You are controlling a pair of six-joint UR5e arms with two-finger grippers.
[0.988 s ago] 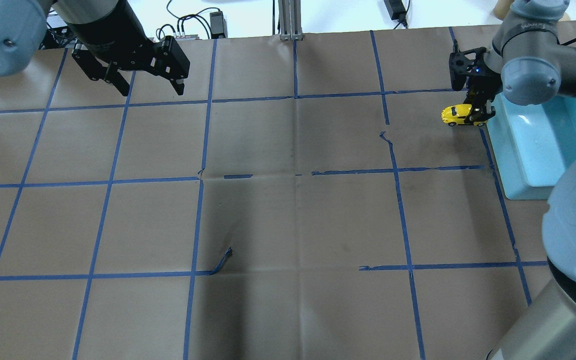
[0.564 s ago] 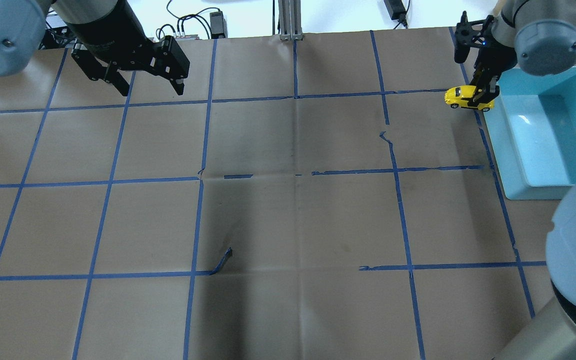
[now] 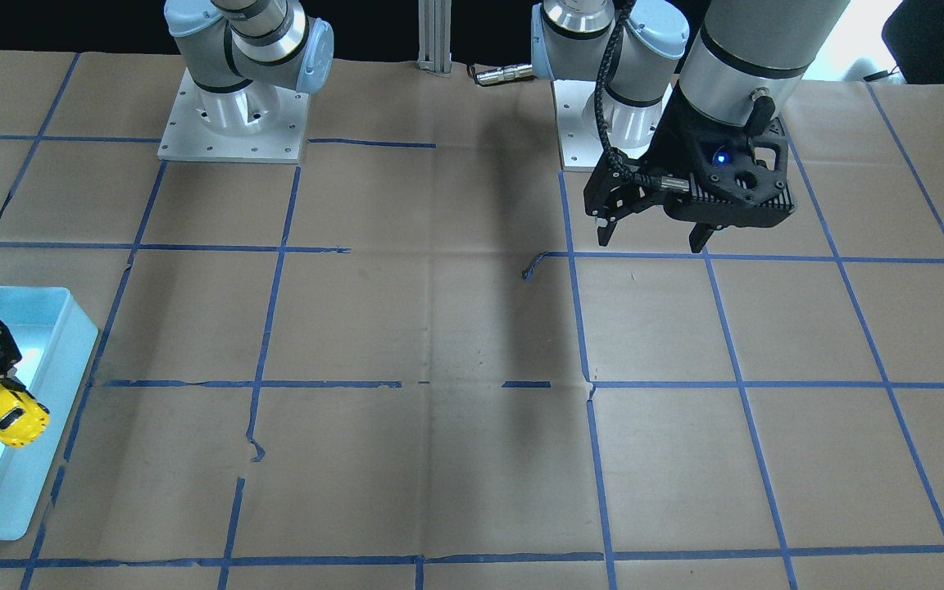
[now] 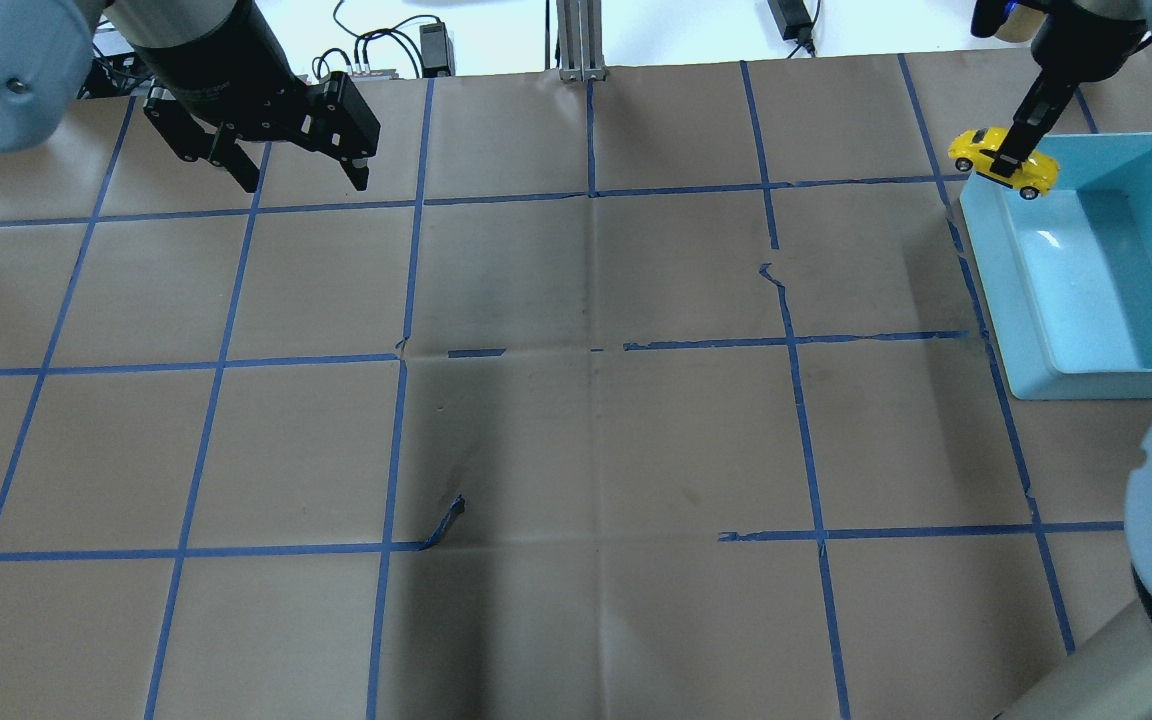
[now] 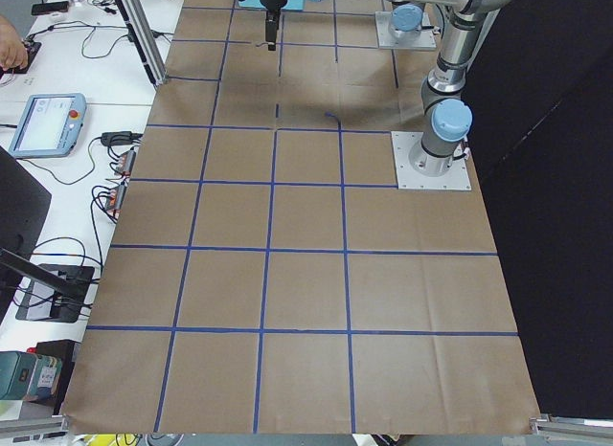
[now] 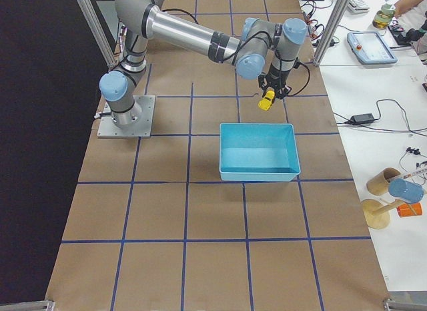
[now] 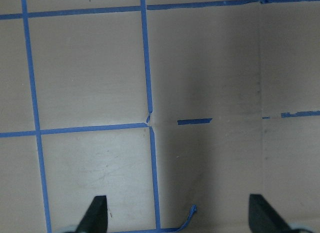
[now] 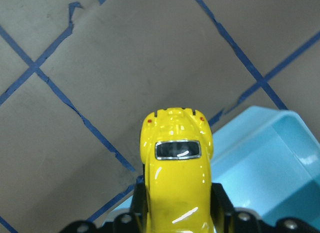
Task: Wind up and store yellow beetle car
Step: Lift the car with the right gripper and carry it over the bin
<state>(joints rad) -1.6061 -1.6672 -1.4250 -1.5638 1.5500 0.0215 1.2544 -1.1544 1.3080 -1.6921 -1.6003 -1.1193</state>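
Note:
My right gripper (image 4: 1011, 160) is shut on the yellow beetle car (image 4: 1002, 162) and holds it in the air by the far left corner of the light blue bin (image 4: 1096, 262). The car also shows in the front-facing view (image 3: 6, 414), in the exterior right view (image 6: 267, 100) and in the right wrist view (image 8: 176, 168), gripped at its sides, with the bin's rim (image 8: 250, 143) below it. My left gripper (image 4: 286, 160) is open and empty, high over the left of the table, also seen in the front-facing view (image 3: 652, 233).
The table is covered in brown paper with a blue tape grid; a loose tape end (image 4: 446, 520) curls up near the middle. Cables and power bricks (image 4: 436, 45) lie past the far edge. The arm bases (image 3: 234, 123) stand at the robot's side.
My right gripper has lifted the car off the table, almost straight up. The left arm has not moved.

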